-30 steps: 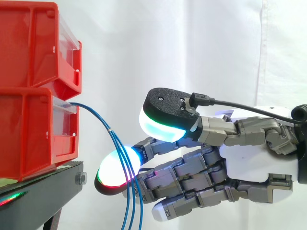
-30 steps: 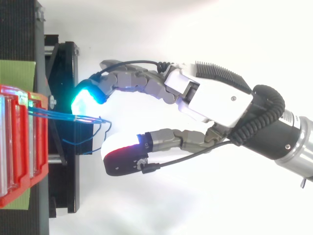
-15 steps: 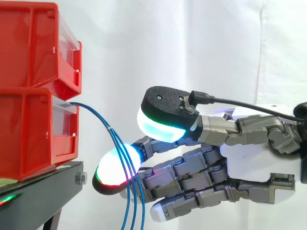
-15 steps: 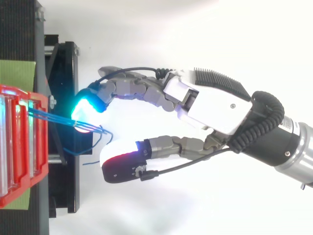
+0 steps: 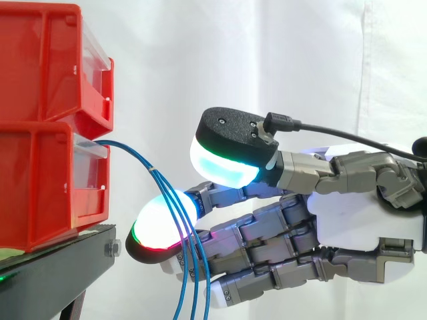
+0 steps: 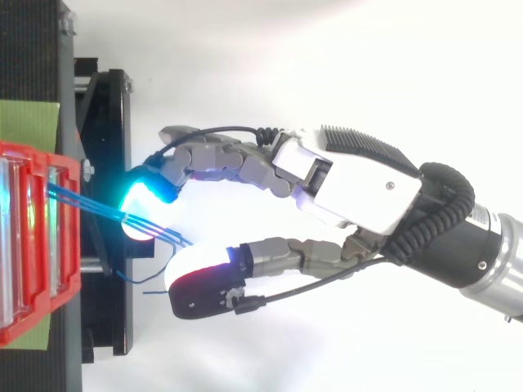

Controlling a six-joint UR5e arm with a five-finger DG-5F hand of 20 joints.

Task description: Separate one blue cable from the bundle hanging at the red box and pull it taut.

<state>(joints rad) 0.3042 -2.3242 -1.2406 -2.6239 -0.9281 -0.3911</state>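
At the mouth of the lower red bin (image 5: 40,190), a bundle of thin blue cables (image 5: 152,173) comes out, arcs away from the bin and drops past the bottom of the side view, the strands spreading slightly as they fall. One of my fingertips (image 5: 157,223), glowing white with green and red at its rim, lies against the hanging strands just below the bend. Seen from above, the same pad glows cyan and touches the cables (image 6: 90,206) where they fan out. My thumb pad (image 5: 223,163), white and cyan under a black back, stands above that fingertip with a gap between them. My hand (image 5: 347,227) is open and grips none of the strands, and its other fingers reach nearly straight toward the bin, lower down. The cables hang in a slack curve. A second red bin (image 5: 40,60) sits on top of the lower one, both on a black stand (image 5: 53,267) before a white curtain (image 5: 267,60). My arm (image 6: 490,245) enters from the right.
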